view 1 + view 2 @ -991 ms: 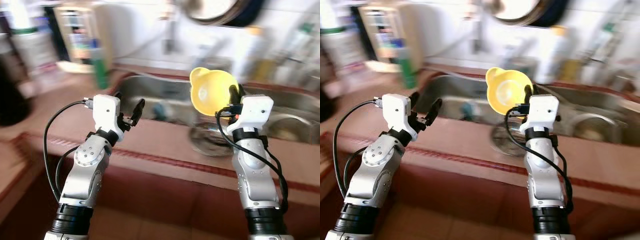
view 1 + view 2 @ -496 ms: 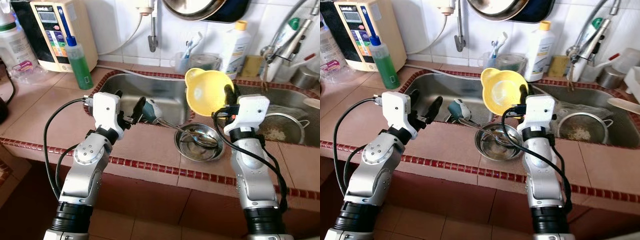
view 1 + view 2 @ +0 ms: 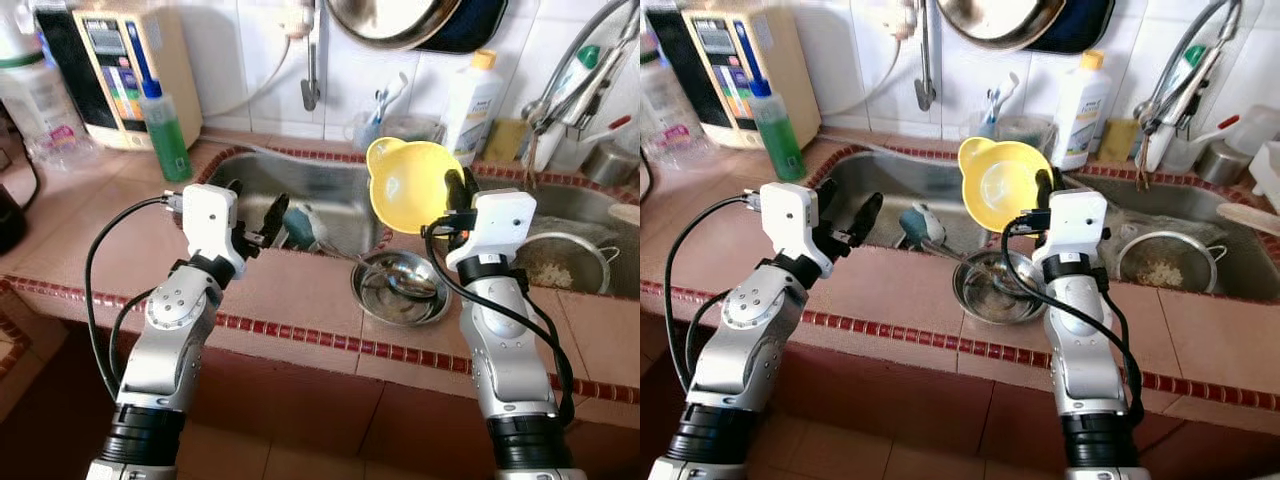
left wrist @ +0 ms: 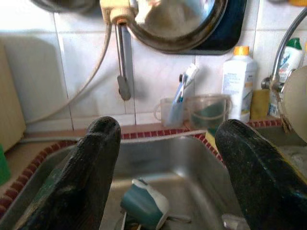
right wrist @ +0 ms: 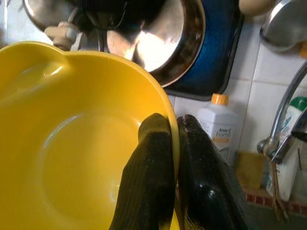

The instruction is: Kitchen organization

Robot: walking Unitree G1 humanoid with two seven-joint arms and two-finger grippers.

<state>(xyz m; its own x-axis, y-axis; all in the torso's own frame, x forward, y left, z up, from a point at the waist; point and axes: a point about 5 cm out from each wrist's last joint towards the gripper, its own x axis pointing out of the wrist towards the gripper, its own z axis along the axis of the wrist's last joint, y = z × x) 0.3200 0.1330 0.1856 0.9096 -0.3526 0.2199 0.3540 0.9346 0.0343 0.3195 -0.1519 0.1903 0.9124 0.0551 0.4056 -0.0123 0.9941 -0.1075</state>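
Observation:
My right gripper (image 3: pixel 458 190) is shut on the rim of a yellow plastic bowl (image 3: pixel 410 184), held tilted in the air above a steel bowl (image 3: pixel 400 288) that sits on the tiled counter with a spoon in it. In the right wrist view one finger (image 5: pixel 148 182) is inside the yellow bowl (image 5: pixel 72 143) and the other is outside. My left gripper (image 3: pixel 258 212) is open and empty at the left edge of the sink (image 3: pixel 300 185). A teal cup (image 4: pixel 144 207) lies on its side in the sink basin.
A green soap bottle (image 3: pixel 162 125) and a beige appliance (image 3: pixel 110 65) stand at the back left. A white bottle (image 3: pixel 470 95), a toothbrush cup (image 3: pixel 368 125) and a faucet (image 3: pixel 570 80) line the wall. A strainer (image 3: pixel 560 262) sits in the right basin. Pans hang above.
The camera has shifted slightly. Both arms hold nearly the same pose, the yellow bowl still raised in the right gripper.

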